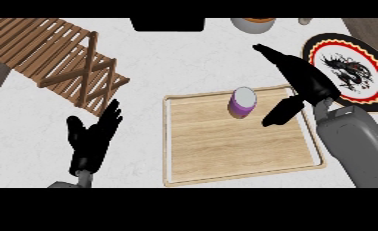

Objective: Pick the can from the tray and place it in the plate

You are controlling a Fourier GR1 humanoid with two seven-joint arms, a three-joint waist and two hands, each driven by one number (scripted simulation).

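The can [243, 102] stands upright on the tray [221, 165], up near the tray's far rim and a little right of its middle, with bare wood stretching out in front of it and to its left. The right hand [304, 80] hangs over the tray's far right corner, spread wide open, fingers pointing away up the counter and the thumb [283, 112] dropped down just beside the can's right side, not touching it as far as the view shows, and holding nothing. The tray is a pale wooden rectangle with a low raised lip all round and a fine grain running its length. The can is a short cylinder, purple round the wall with a pale grey top. The plate [319, 50] lies right of the tray, against the view's right edge, round with a black rim, a red ring and a dark dragon figure on white; the right forearm crosses part of it. The counter [184, 55] is white and faintly marbled, with open surface between tray and far edge. To the left, a slatted brown wooden rack [66, 60] sits at a slant, well apart from the tray. The left hand [92, 140] rests open, fingers up, left of the tray. Along the far edge sit a dark box [167, 24] and a grey bowl [252, 24], both cut off.
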